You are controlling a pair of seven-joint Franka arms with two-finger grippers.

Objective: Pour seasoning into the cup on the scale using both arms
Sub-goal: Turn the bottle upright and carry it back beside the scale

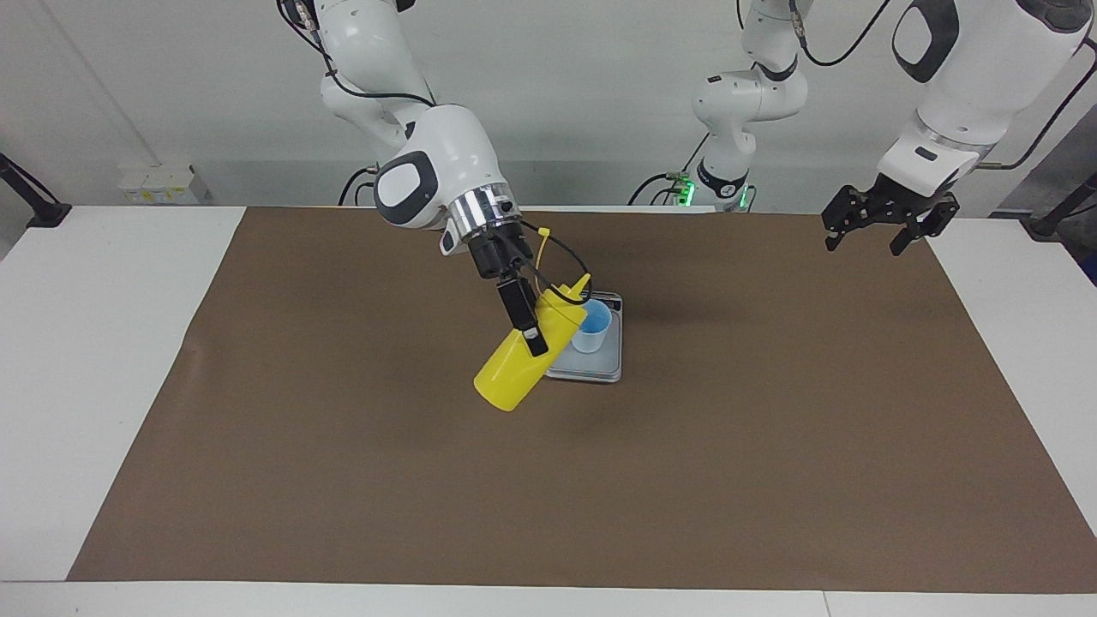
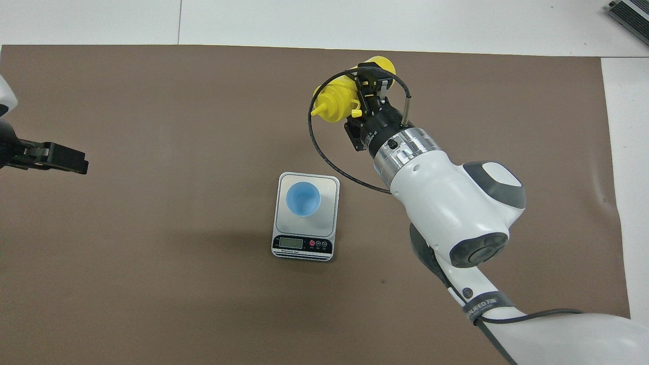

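My right gripper [image 1: 528,324] [image 2: 371,83] is shut on the yellow seasoning bottle [image 1: 517,370] [image 2: 335,96] and holds it aslant in the air beside the scale. The nozzle end [image 1: 586,282] points up and past the cup, and the cap strap hangs loose beside it. The light blue cup [image 1: 597,329] [image 2: 303,199] stands upright on the silver-grey scale [image 1: 588,368] [image 2: 330,188]; in the facing view the bottle hides part of it. My left gripper [image 1: 863,246] [image 2: 76,163] hangs open and holds nothing over the left arm's end of the mat, where that arm waits.
A brown mat [image 1: 686,480] covers most of the white table [image 1: 103,343]. The scale's dark display strip [image 2: 302,244] faces the robots. A black cable [image 2: 324,157] loops from the right wrist. A third arm's base [image 1: 727,184] stands at the robots' end.
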